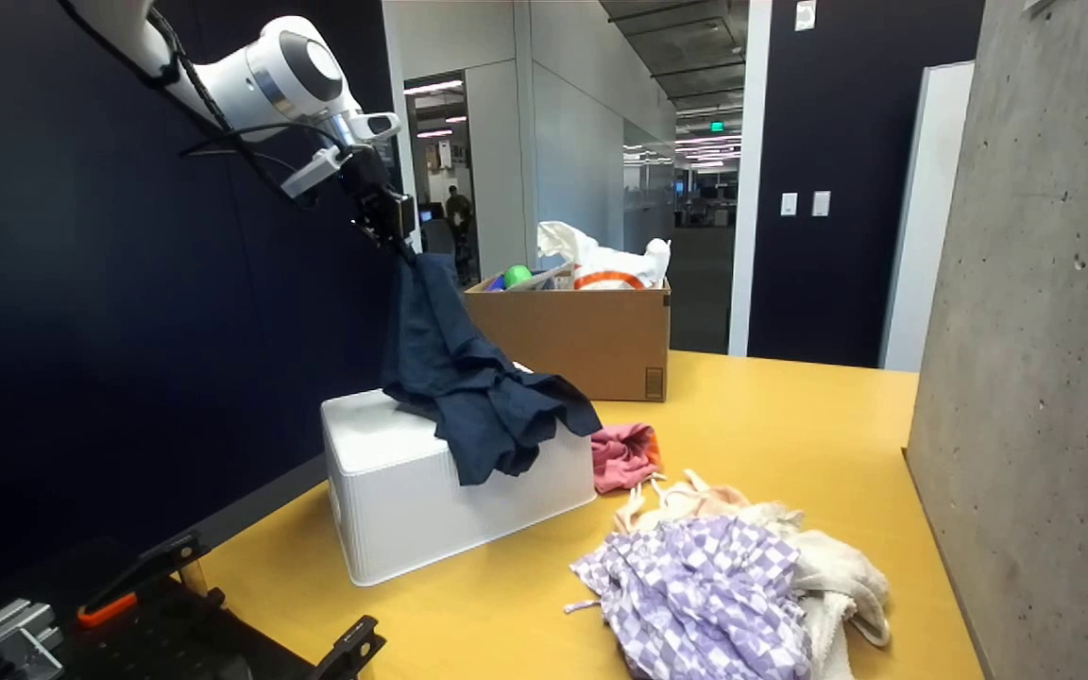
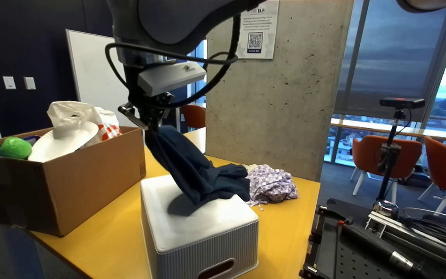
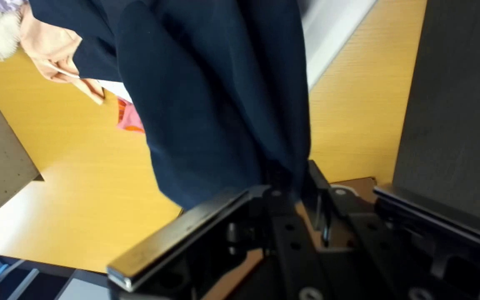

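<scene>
Tbl [image 1: 771,420] yellow, navy cloth [image 1: 478,373] above; prob. office [image 1: 706,189].

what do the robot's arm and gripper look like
The arm is white and rounded, with a grey oval cap and a silvery band. Black cables run along it and loop near its wrist, beside a pale angular block. The gripper is black, with visible screws and shiny metallic side pieces.

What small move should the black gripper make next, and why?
Perhaps opening to let the cloth drop onto the box: the black gripper pinches the top of the dark navy cloth, while lower folds drape over an edge of the white ribbed plastic box and could drag if moved sideways.
</scene>
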Motion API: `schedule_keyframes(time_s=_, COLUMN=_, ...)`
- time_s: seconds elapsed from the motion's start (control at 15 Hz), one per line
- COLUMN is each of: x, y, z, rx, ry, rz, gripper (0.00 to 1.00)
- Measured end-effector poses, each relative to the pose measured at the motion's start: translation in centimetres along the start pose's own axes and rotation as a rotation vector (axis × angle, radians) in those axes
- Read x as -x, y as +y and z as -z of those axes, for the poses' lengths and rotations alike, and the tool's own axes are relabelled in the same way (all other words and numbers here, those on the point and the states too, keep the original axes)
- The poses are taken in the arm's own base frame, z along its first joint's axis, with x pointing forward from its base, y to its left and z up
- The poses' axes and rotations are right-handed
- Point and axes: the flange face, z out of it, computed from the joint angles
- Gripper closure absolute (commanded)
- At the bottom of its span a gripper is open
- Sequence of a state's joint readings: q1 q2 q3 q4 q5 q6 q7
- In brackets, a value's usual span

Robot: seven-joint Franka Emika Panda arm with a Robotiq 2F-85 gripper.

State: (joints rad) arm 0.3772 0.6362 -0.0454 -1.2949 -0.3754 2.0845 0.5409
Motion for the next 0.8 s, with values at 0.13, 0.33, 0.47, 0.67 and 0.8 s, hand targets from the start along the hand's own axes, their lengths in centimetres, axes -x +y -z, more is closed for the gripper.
schedule_keyframes(time_s=0.13, x=-0.5, y=-0.7, z=-1.0, rx=0.001, ry=0.003, rz=0.010, gripper=0.38)
schedule_keyframes(time_s=0.33, x=-0.8, y=-0.2, z=-1.9, rx=0.005, ry=-0.005, rz=0.016, gripper=0.15)
schedule_keyframes(time_s=0.47, x=-0.8, y=0.9, z=-2.0, rx=0.004, ry=-0.027, rz=0.001, gripper=0.02)
schedule_keyframes(time_s=0.67, x=0.1, y=3.6, z=-2.2, rx=-0.005, ry=-0.100, rz=-0.038, gripper=0.00)
schedule_keyframes(time_s=0.8, x=1.1, y=6.0, z=-2.4, rx=-0.062, ry=-0.163, rz=-0.051, gripper=0.00)
